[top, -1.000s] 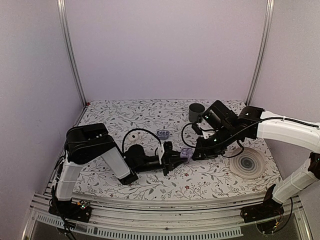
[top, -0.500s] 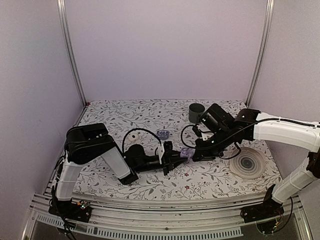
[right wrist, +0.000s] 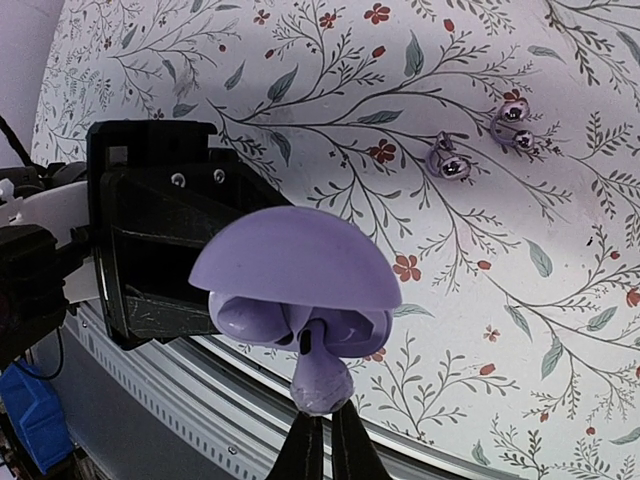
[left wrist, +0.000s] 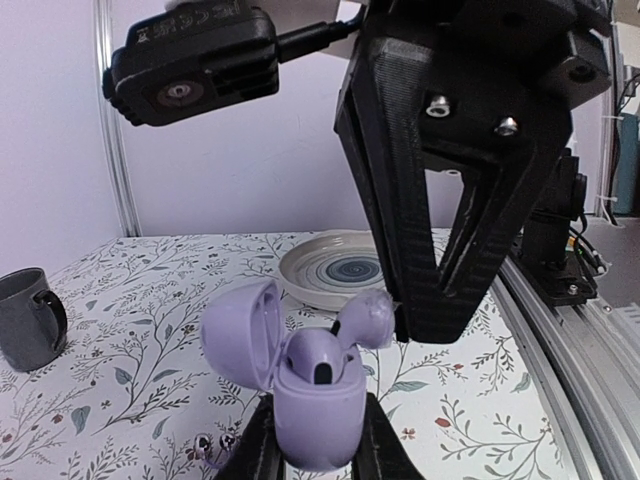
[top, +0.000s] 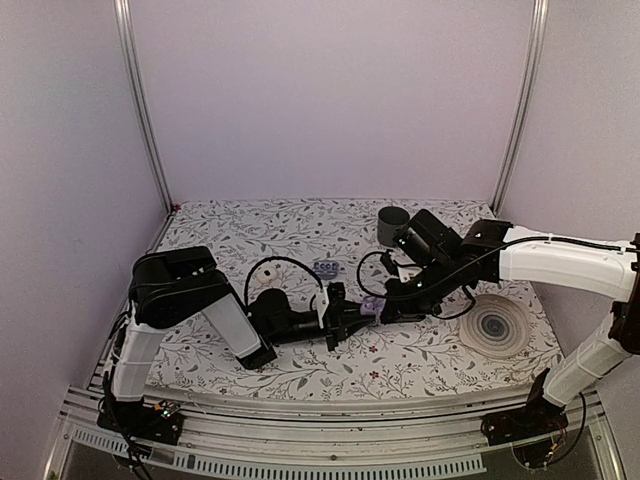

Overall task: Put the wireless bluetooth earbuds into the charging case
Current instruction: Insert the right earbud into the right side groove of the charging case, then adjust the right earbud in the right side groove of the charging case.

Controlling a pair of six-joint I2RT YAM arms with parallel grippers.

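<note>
Glossy lilac plastic sat nearest you: the case (left wrist: 318,400) stood upright with its lid open, clamped low on its base by the left gripper (left wrist: 318,445), whose fingers were shut against its two sides. It looked light, hard and slick, so I judged that low side hold the right one; squeeze higher and it could squirt out or strain the hinge. A seated bud (left wrist: 318,362) seemed already home. Just beside it, the right gripper (right wrist: 318,430) had its fingers pinched nearly together on the stem of the second bud (right wrist: 320,385), whose head touched the case's rim. Both arms reached low toward mid-table, tips meeting. Beyond lay the plate (left wrist: 296,280), then the mug (left wrist: 28,320).
</note>
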